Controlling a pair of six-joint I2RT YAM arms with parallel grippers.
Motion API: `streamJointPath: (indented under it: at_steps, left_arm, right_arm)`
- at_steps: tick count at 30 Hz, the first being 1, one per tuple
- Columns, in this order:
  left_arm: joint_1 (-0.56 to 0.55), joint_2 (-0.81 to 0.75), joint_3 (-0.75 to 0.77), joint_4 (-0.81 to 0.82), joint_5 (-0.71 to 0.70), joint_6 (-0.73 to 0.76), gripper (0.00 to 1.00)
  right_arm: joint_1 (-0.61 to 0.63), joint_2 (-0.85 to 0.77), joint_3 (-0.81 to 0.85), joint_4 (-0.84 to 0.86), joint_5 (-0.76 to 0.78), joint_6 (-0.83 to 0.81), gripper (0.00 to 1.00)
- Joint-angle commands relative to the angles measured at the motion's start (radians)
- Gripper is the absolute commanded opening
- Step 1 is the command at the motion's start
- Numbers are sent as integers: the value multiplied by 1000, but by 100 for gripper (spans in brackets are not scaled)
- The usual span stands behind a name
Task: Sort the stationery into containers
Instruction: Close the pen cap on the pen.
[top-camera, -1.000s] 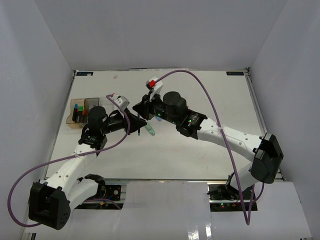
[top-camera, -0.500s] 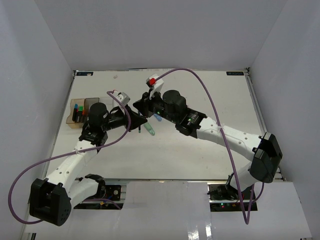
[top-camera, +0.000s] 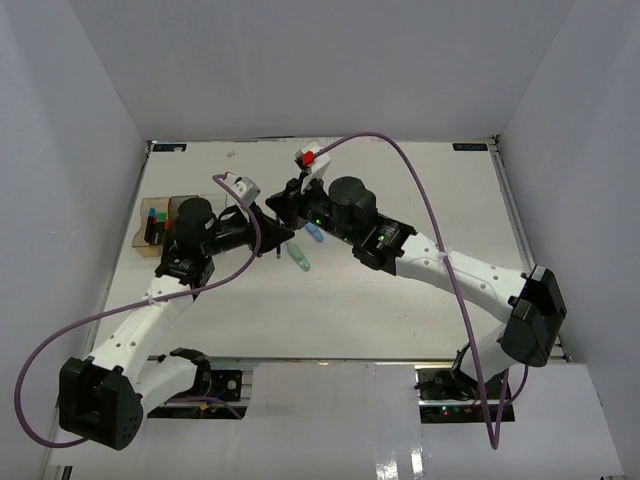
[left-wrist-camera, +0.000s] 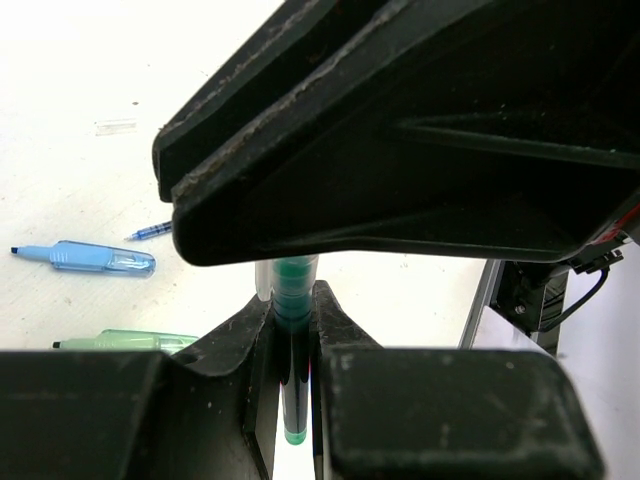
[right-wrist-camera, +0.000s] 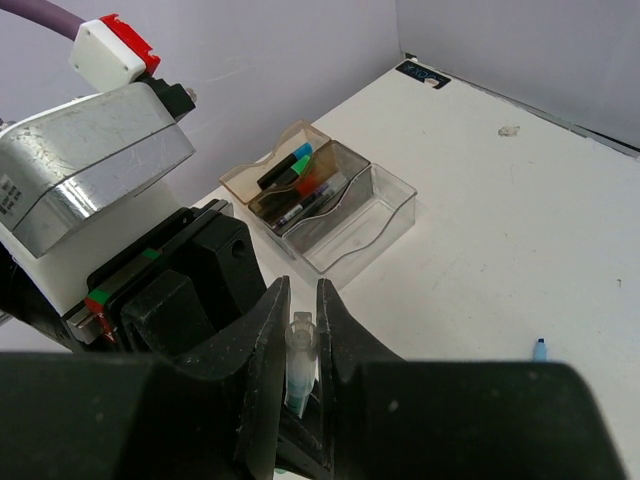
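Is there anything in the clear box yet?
No; the clear box is empty, while the grey box and amber box beside it hold items.

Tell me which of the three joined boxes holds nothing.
The clear end box; the amber box and grey box both hold stationery.

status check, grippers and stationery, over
Left gripper shut on green pen. Right gripper shut on seemingly the same pen, mid-table. Containers off to the left; pastel highlighters loose on table, nothing blocking.
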Motion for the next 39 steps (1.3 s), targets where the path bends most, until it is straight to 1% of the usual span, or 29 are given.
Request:
streamJointPath:
  at_steps: [1, 12, 18, 23, 27, 30, 34, 39]
  left_arm:
    - [28, -43, 183, 344, -136, -4, 0]
    - [28, -26, 218, 370, -169, -15, 0]
    - [28, -37, 221, 392, -225, -12, 0]
    - [28, -32, 232, 421, -215, -24, 0]
    - [27, -37, 233, 410, -163, -4, 0]
    - [27, -38, 223, 371, -78, 34, 0]
    - [28, -64, 163, 346, 13, 69, 0]
    - [28, -94, 94, 327, 81, 93, 0]
  right_arm:
    - [57, 100, -124, -491, -156, -9, 8]
    - [59, 115, -148, -500, -193, -15, 8]
    - [57, 112, -170, -502, -210, -14, 8]
    - [57, 129, -168, -519, -234, -20, 8]
    - [57, 137, -167, -523, -251, -23, 8]
    - [57, 132, -159, -517, -257, -25, 8]
    - [57, 103, -157, -491, -257, -37, 8]
    - [57, 46, -170, -456, -250, -61, 8]
